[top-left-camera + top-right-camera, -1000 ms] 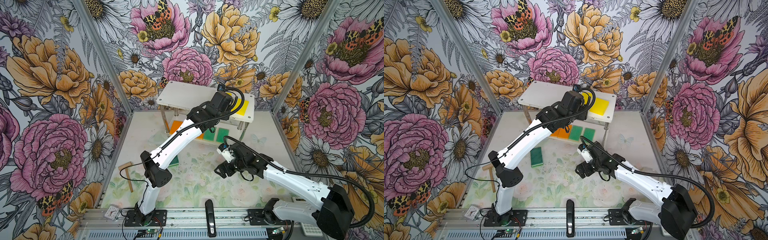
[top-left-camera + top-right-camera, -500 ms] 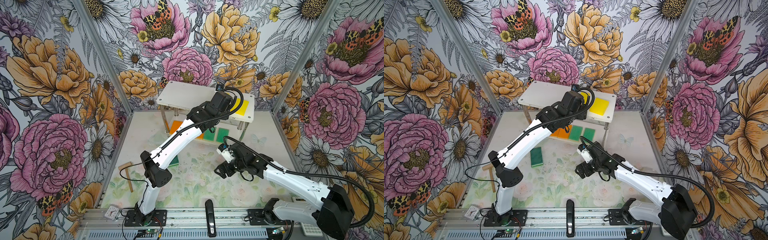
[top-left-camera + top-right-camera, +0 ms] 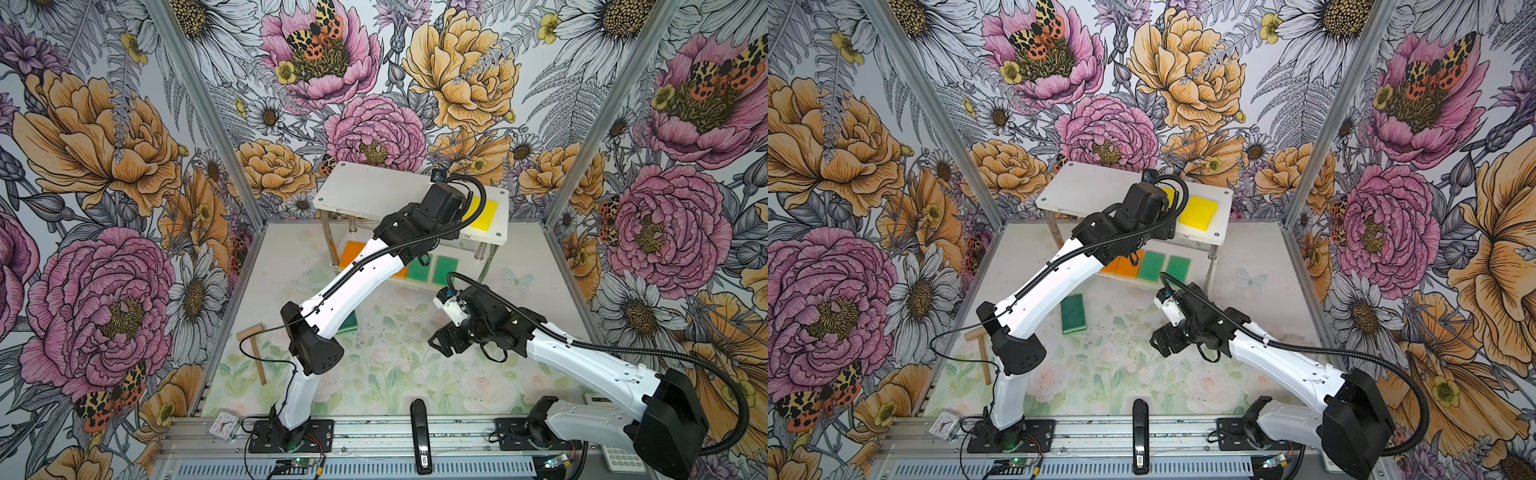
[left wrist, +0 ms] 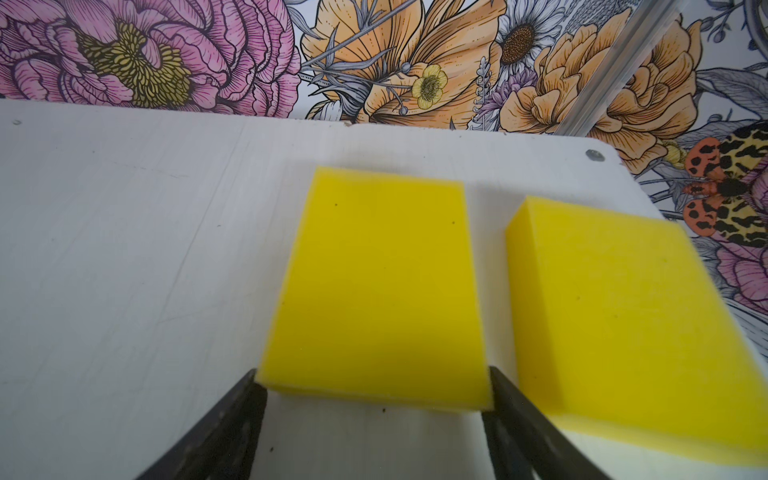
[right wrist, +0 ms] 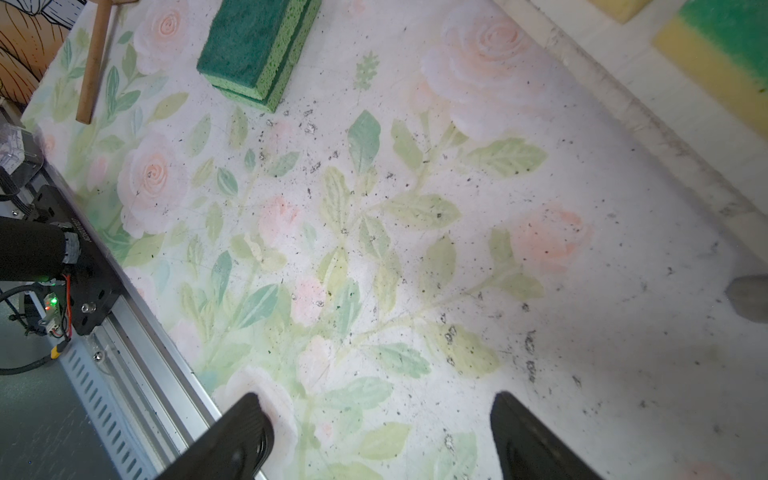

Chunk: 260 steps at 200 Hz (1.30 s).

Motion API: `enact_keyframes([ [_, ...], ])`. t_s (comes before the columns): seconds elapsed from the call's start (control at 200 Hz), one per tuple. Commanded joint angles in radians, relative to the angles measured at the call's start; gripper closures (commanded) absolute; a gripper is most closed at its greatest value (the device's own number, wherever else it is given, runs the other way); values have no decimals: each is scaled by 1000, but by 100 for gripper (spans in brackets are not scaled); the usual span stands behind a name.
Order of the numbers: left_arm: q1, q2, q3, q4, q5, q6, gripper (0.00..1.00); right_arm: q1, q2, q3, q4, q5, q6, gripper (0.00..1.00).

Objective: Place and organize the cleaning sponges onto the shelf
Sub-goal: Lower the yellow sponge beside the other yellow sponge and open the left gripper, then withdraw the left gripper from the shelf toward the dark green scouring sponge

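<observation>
Two arms share a floral table (image 3: 386, 374) walled on three sides. Most of its middle and right lies bare, so we see wide room around the right gripper (image 5: 380, 411), which hangs over bare mat with its jaws well apart and nothing between them. Against the back wall stands the shelf (image 3: 374, 187). The left half of its top board is free, while the right half carries two yellow sponges side by side, close but apart, with the outer yellow sponge (image 3: 1198, 212) near the board's right edge. The left arm (image 3: 353, 282) reaches across the shelf front, and the left gripper (image 4: 372, 380) sits at the near end of the inner yellow sponge (image 4: 374, 282), one fingertip at each near corner. That sponge lies flat on the board, and we cannot tell whether the jaws press it or merely flank it. On the lower tier, orange sponges (image 3: 1125, 266) and two light green sponges (image 3: 1151, 266) line the front edge, just beside one another. A dark green sponge (image 3: 1072, 313) lies on the table left of centre, well apart from the shelf; in the right wrist view it looks like two stacked. The wooden mallet (image 3: 257, 357) lies by the left wall. In both top views the left arm hides its own gripper, most of the inner yellow sponge and part of the orange row, so we cannot count the orange ones.
</observation>
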Motion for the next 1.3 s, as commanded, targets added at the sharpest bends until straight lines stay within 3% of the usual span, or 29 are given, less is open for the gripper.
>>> enact_keyframes([
  [0.0, 1, -35, 8, 0, 26, -22, 17, 11, 4, -13, 22, 15, 17, 12],
  [0.56, -32, -173, -36, -1, 53, 0, 10, 18, -10, -10, 22, 15, 19, 12],
  [0.781, -55, -301, -140, 0, 21, -2, 3, 19, -23, -7, 22, 14, 18, 12],
  [1.006, -47, -483, -426, 18, 38, -83, 1, 20, -22, -2, 33, 24, 15, 12],
  [1.296, 4, -864, -1072, 127, -60, -390, 1, 25, 8, -6, 103, 38, 13, 12],
])
